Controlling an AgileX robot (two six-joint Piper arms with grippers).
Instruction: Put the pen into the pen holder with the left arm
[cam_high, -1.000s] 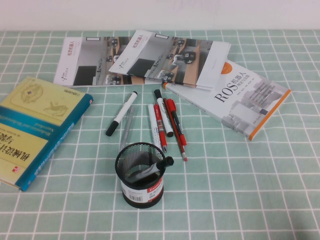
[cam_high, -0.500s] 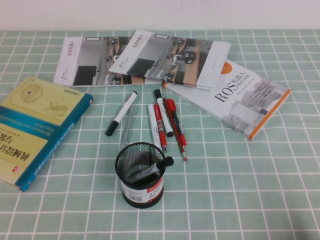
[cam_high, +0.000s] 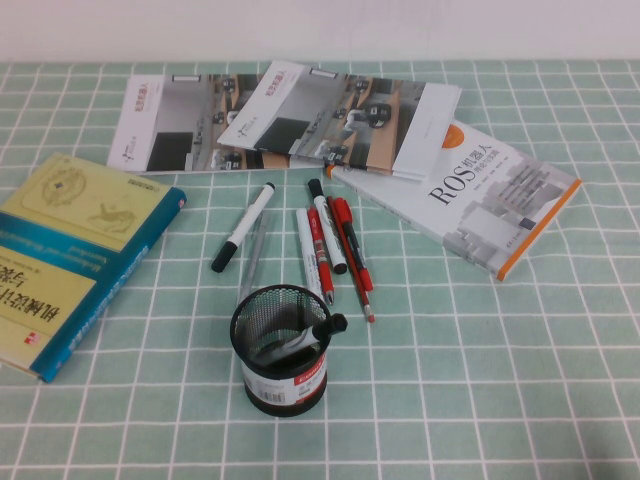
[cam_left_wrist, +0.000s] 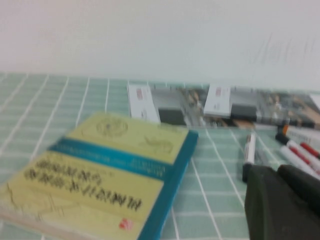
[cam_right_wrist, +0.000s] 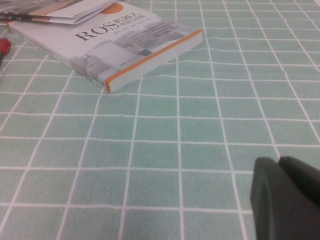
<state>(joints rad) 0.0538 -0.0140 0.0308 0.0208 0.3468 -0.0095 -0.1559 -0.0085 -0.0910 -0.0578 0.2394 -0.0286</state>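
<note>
High view only: pen (cam_high: 305, 337) inside pen holder (cam_high: 281, 350)

A yellow-and-teal book (cam_high: 70, 255) is lying at the left, a white ROS book (cam_high: 480, 195) at the right, brochures (cam_high: 290, 118) behind, red pens (cam_high: 345, 250) between them.

Two books (cam_high: 70, 255), two brochures (cam_high: 290, 118), one pen holder (cam_high: 281, 350), several pens (cam_high: 335, 245).

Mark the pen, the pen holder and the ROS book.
pen (cam_high: 318, 330): high view, on its black cap leaning over the holder's rim.
pen holder (cam_high: 280, 385): high view, on its labelled base band.
ROS book (cam_high: 470, 195): high view, on its white cover.
</note>
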